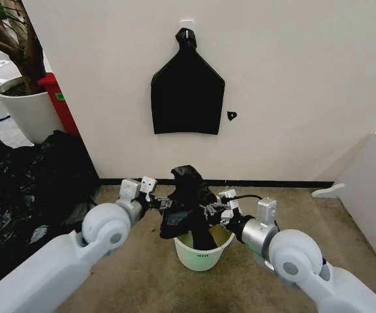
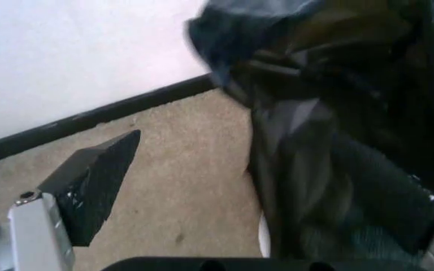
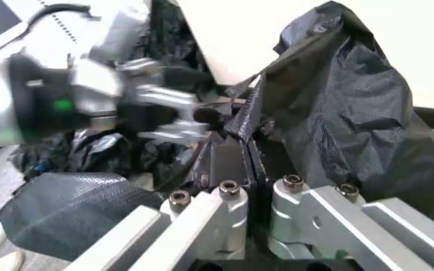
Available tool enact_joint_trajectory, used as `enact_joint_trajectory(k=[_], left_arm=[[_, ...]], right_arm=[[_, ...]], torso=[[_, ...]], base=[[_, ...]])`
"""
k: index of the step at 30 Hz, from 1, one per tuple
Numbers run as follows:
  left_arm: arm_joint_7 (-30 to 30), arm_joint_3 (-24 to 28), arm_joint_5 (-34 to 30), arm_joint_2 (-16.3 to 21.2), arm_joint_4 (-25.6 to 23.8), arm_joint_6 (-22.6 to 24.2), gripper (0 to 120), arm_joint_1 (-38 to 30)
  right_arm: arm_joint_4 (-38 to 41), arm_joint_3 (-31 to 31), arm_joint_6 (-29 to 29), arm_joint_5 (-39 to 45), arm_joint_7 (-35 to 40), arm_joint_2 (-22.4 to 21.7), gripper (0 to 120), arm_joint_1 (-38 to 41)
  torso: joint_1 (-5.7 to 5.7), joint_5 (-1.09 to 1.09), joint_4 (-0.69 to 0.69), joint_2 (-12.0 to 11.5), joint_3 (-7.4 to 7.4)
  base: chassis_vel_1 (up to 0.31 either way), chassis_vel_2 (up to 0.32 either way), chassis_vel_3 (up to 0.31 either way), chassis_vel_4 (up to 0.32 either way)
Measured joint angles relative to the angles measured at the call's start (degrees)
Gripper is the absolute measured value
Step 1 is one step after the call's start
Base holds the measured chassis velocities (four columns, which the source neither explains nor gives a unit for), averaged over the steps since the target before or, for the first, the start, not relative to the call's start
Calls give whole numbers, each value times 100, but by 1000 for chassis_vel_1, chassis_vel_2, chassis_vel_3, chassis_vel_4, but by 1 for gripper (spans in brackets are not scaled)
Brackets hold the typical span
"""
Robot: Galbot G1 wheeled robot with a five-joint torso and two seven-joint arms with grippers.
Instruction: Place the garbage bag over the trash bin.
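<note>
The right tool (image 1: 213,210) grips the wrinkly, glossy black plastic garbage bag (image 1: 189,207), the left tool open beside it, above the round white plastic trash bin (image 1: 202,255) on beige carpet (image 1: 344,225).

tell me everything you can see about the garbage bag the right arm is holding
The garbage bag is thin, glossy black plastic, heavily wrinkled and bunched rather than spread open. It hangs above the white trash bin, its lower end dipping into the bin's mouth, not yet around the rim. The left gripper meets it on one side and the right gripper on the other; the right gripper's fingers are shut on a fold.
</note>
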Motion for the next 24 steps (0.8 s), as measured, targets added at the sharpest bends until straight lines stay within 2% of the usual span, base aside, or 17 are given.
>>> enact_joint_trajectory(k=[8, 13, 24], left_arm=[[-108, 564, 74, -349, 357, 37, 100, -310], [-451, 839, 80, -480, 558, 39, 100, -326], [-413, 918, 214, -633, 1061, 42, 100, -315]], right_arm=[[-51, -285, 15, -29, 10, 74, 0, 130], [-78, -396, 19, -2, 68, 149, 0, 211], [-80, -370, 20, 155, 160, 126, 0, 255]], torso=[[0, 1, 0, 0, 1], [0, 1, 0, 0, 0], [0, 1, 0, 0, 0]], base=[[0, 0, 0, 0], [0, 0, 0, 0], [0, 0, 0, 0]])
